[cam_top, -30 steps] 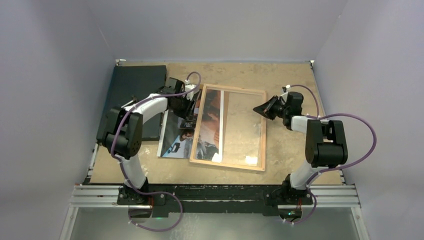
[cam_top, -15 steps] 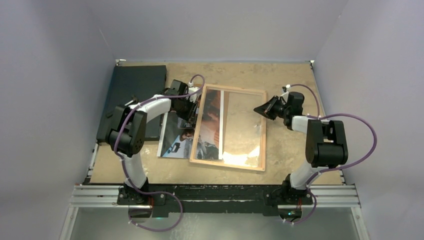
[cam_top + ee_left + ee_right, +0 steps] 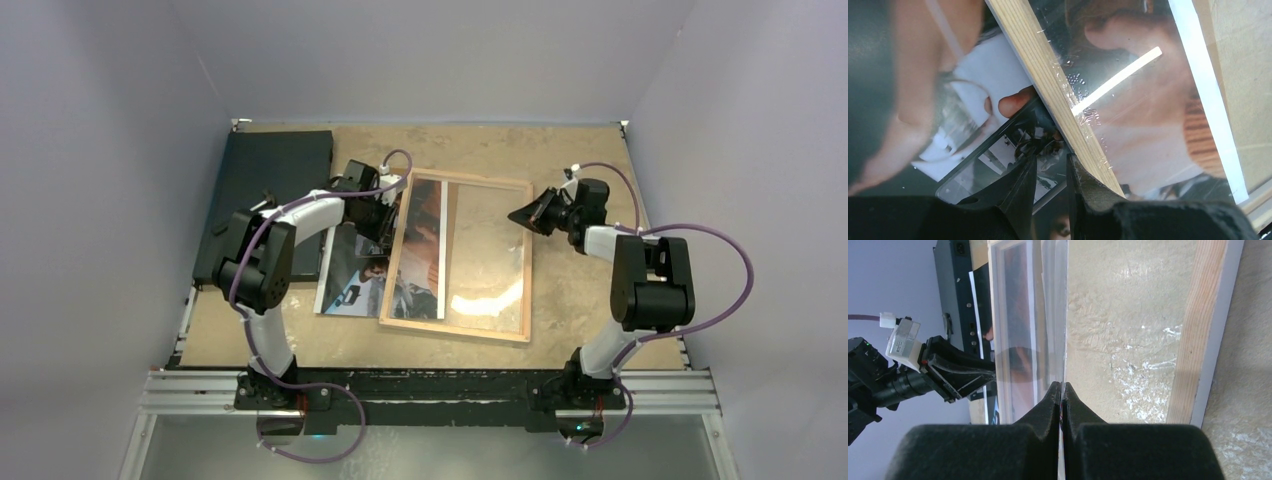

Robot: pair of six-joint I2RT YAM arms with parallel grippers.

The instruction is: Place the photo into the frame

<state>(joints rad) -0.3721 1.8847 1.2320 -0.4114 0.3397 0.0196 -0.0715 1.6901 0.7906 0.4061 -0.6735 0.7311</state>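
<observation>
Frame (image 3: 455, 329): lies flat at the middle of the desk (image 3: 580, 290), wooden back edges upward, long sides running from the near edge toward the far edge. The clear pane (image 3: 485, 260) inside it shows glare toward the near right corner of the frame.

Photo (image 3: 352, 272): lies flat on the desk, picture side up, partly beneath the left half of the frame. Its left part sticks out past the frame's left rail toward the desk's left edge; its right part, with a white border strip, is visible through the pane.

Black board (image 3: 270, 180): lies at the far left corner of the desk, just beside the photo.

Left gripper (image 3: 384, 218): down at the far part of the frame's left rail, over the photo. The wrist view shows its fingers (image 3: 1083, 190) a narrow gap apart, one against the wooden rail. Whether they grasp anything cannot be told.

Right gripper (image 3: 517, 215): at the far part of the frame's right rail, pointing left across the pane. Clenched, fingertips pressed together
</observation>
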